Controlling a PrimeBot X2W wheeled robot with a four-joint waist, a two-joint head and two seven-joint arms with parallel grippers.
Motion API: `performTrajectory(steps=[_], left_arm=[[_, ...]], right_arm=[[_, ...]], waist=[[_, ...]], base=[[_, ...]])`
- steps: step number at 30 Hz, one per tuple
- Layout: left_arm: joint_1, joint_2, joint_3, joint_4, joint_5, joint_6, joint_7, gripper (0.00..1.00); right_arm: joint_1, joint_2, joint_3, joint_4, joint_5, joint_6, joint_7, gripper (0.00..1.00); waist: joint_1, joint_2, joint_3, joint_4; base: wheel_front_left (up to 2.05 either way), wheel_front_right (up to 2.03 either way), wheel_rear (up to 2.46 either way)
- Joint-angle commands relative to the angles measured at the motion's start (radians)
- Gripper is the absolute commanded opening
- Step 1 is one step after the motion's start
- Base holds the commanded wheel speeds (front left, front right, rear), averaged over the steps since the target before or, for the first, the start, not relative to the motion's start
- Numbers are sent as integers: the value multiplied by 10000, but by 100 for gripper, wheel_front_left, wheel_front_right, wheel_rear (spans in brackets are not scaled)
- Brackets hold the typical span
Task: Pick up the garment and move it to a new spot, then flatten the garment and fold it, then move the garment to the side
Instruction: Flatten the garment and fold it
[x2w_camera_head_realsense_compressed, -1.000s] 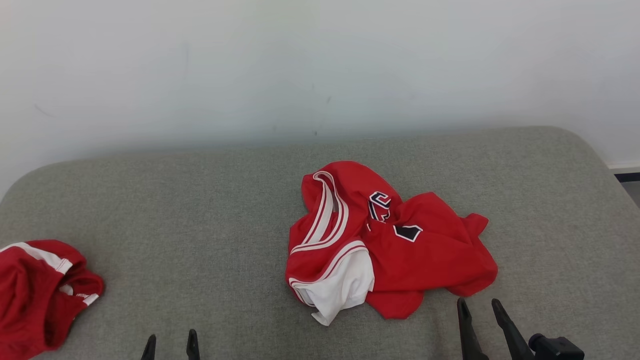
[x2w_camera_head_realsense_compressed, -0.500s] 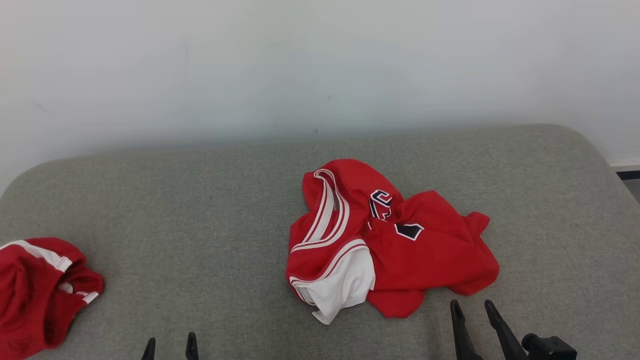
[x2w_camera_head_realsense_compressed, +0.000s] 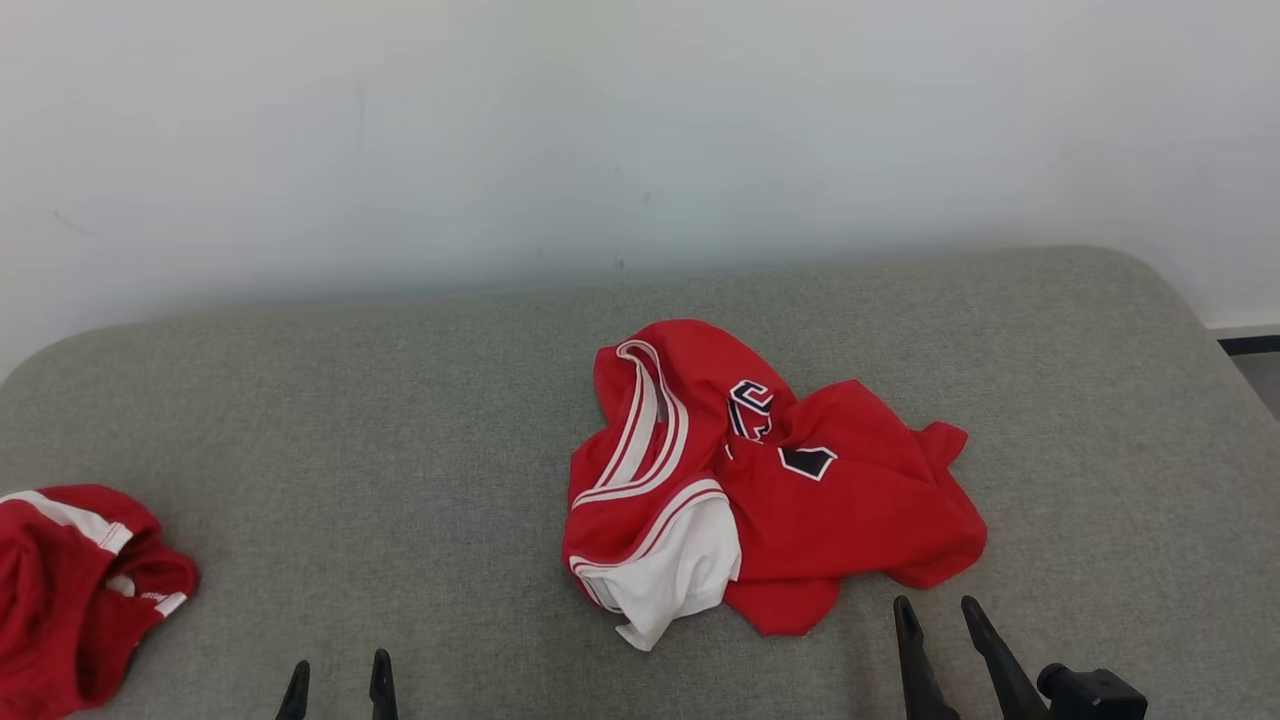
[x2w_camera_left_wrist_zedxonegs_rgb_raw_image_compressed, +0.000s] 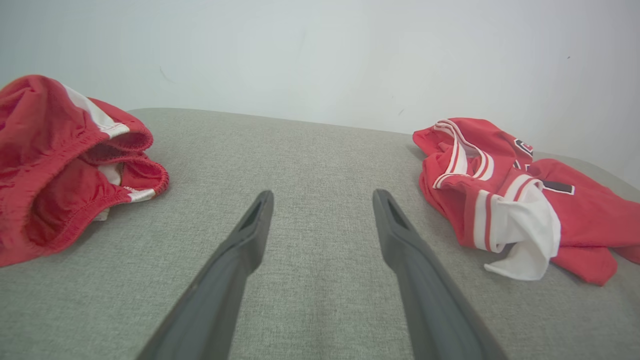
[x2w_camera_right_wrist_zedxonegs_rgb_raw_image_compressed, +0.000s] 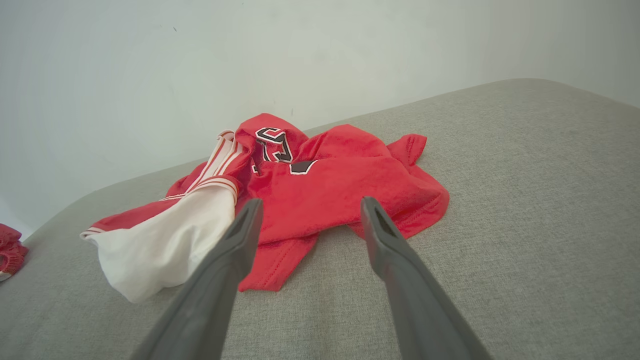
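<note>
On the middle of the grey fabric surface (x2w_camera_head_realsense_compressed: 400, 400), the crumpled red-and-white jersey garment (x2w_camera_head_realsense_compressed: 770, 480) is found just ahead of the spread, empty right gripper (x2w_camera_head_realsense_compressed: 934, 608), the equally spread left gripper (x2w_camera_head_realsense_compressed: 340, 668) being set farther off.

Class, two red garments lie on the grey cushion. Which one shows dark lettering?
The crumpled jersey near the middle: it bears dark letter patches and a white panel. The other garment, at the left edge, shows white trim, no dark patches.

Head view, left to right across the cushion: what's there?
red garment → left gripper, open → red jersey, crumpled → right gripper, open, just in front of the jersey's right part.
</note>
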Motion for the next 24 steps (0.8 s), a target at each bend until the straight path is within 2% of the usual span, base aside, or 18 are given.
performTrajectory(steps=[1,7,13,14,18,19,22,24], left_arm=[[-96,-18,31,66,-41,-8,-33,100],[-801,-17,-323,859,-478,-202,114,100],[-2216,-15,-973,1669,-1563,-378,1802,100],[-2629,-15,-1132,1944,-2029,-303,2414,100],[-3111,-15,-1451,2327,-2577,208,3169,100],[-3231,-14,-1698,2456,-3192,664,3551,100],[-3148,-12,-1974,2505,-3610,1118,3785,100],[-3147,-11,-2118,2490,-3772,1272,3804,100]], right_arm=[[-53,17,44,25,70,-22,-25,100],[-112,17,149,13,90,-22,-14,100],[-84,15,277,51,170,-22,-43,100],[-96,17,340,90,200,-22,-63,100],[-138,14,396,128,198,-22,-88,100],[-157,15,388,132,139,-22,-102,100],[-165,17,384,104,105,-22,-88,100],[-180,15,361,101,142,-22,-96,100]], waist=[[-1,0,-30,-61],[-1,0,-128,-430],[-1,0,-78,-1014],[-1,0,-18,-1239],[-1,0,114,-1680],[-1,0,190,-1934],[-1,0,247,-2081],[-1,0,276,-2116]], base=[[0,0,0],[0,0,0],[0,0,0],[0,0,0],[0,0,0],[0,0,0],[0,0,0],[0,0,0]])
